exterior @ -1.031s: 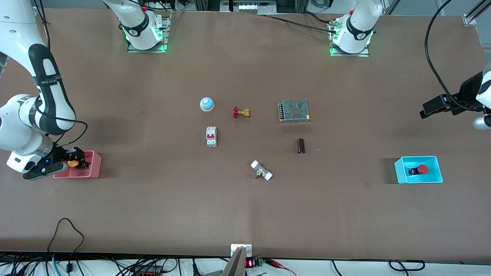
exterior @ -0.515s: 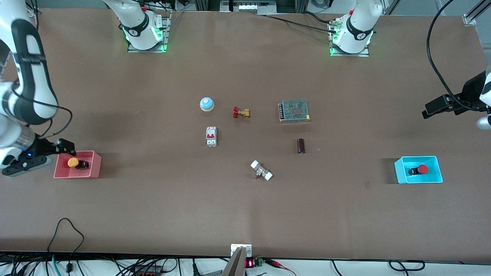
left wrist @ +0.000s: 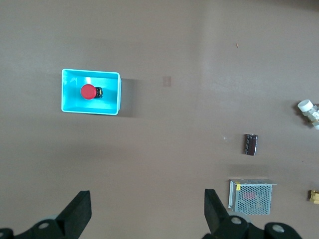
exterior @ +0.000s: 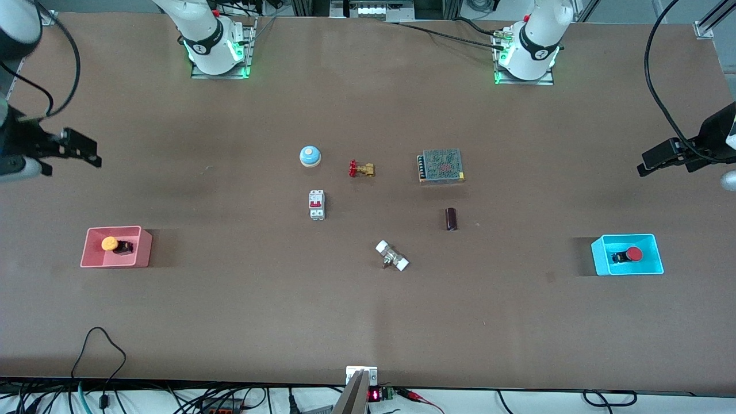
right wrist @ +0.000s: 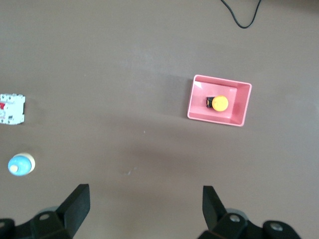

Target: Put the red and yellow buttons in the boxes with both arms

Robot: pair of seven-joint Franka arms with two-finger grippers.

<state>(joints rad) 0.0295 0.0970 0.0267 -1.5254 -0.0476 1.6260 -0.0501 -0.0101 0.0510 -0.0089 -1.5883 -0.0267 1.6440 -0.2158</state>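
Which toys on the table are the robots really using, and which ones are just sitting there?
For the job: yellow button in pink box; red button in blue box.

Just lying about: bell, brass valve, circuit breaker, mesh-topped box, dark cylinder, white fitting.

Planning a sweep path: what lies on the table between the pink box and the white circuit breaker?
Nothing: the front view shows bare brown table between the pink box holding the yellow button and the circuit breaker.
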